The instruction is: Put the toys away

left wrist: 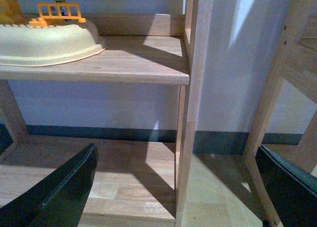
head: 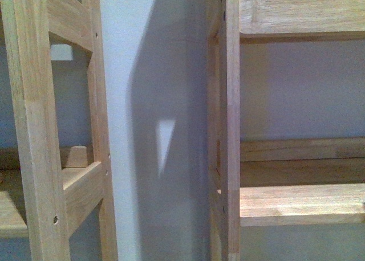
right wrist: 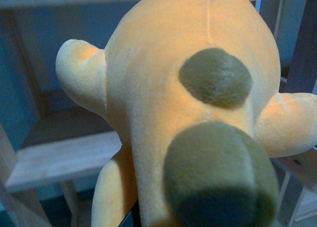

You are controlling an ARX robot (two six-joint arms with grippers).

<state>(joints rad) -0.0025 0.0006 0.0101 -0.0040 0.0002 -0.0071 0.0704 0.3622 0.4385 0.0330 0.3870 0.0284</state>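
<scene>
The orange-yellow plush toy [right wrist: 168,103] fills the right wrist view, with stubby limbs and olive-brown patches. My right gripper is shut on the plush toy; its fingers are almost wholly hidden behind the plush. Wooden shelf boards [right wrist: 64,157] lie behind the toy. My left gripper [left wrist: 176,187] is open and empty; its two black fingers [left wrist: 59,192] stand wide apart in front of a wooden shelf unit's lower board [left wrist: 109,182]. Neither gripper shows in the front view.
The front view shows two wooden shelf units, left [head: 40,130] and right [head: 285,204], with a white wall [head: 148,101] between them. In the left wrist view a cream tub [left wrist: 49,41] with small plastic toys [left wrist: 57,14] sits on the upper shelf [left wrist: 129,63]; an upright post [left wrist: 190,103] stands in the middle.
</scene>
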